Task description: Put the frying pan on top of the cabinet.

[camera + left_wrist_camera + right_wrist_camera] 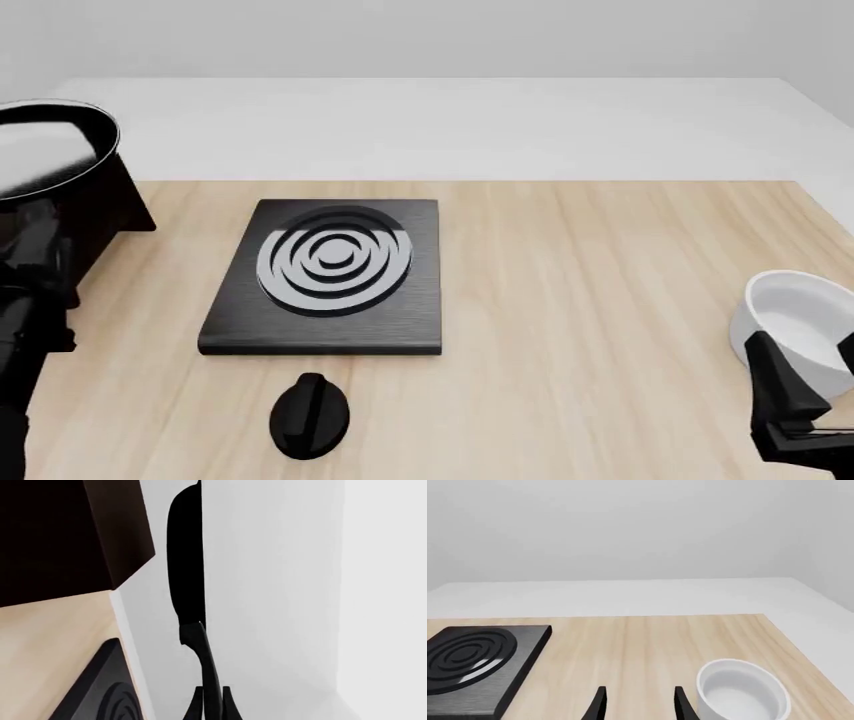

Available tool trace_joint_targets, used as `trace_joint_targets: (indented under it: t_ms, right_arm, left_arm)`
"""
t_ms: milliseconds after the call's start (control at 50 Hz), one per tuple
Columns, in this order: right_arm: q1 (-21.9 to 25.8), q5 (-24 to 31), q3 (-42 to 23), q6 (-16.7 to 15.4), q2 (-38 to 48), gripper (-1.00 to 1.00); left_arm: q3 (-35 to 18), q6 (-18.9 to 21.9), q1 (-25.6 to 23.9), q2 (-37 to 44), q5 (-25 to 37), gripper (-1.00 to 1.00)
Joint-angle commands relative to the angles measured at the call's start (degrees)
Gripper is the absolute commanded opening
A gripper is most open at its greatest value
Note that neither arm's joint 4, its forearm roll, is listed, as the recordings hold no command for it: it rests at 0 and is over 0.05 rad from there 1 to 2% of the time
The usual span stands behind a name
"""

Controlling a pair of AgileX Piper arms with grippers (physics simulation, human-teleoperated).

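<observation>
The frying pan (47,150) is at the far-left edge of the front view, raised above the table (587,300) and positioned over the cabinet (107,215). Whether its base touches the cabinet top cannot be determined. The bowl of the pan faces upward, showing a thin silver rim and a pale reflective interior.

In the left wrist view the frying pan (185,565) appears edge-on as a dark oval, with its slim handle (203,655) running back into the left hand (212,700). The two fingers of the left hand are clamped on the end of the handle, one finger on each side. The pan body therefore lies straight ahead of the left hand, at the far end of the handle. The cabinet (60,535) appears in the same view as a dark brown block beside the pan.

The stove plate (327,275) lies flat on the table to the right of the cabinet, apart from it. A black knob (310,415) rests on the table just in front of the stove plate.

The right hand (637,705) hangs low over the table well to the right of the stove plate, with its fingers apart and nothing between them. A white bowl (740,692) stands just beside the right hand, on its outer side.
</observation>
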Motion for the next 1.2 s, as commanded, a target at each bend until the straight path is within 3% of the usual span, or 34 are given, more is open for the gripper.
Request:
trace_joint_targets:
  t_ms: [20,1200]
  right_arm:
    - [0.0,-0.4,0.0,-0.2,0.4,1.0]
    - [0.3,-2.6,0.0,-1.3,3.4,1.0]
  left_arm:
    - [-1.2,0.0,1.0,0.9,-2.4,-1.0]
    - [-5.6,0.2,3.9,12.5,-7.1,-1.0]
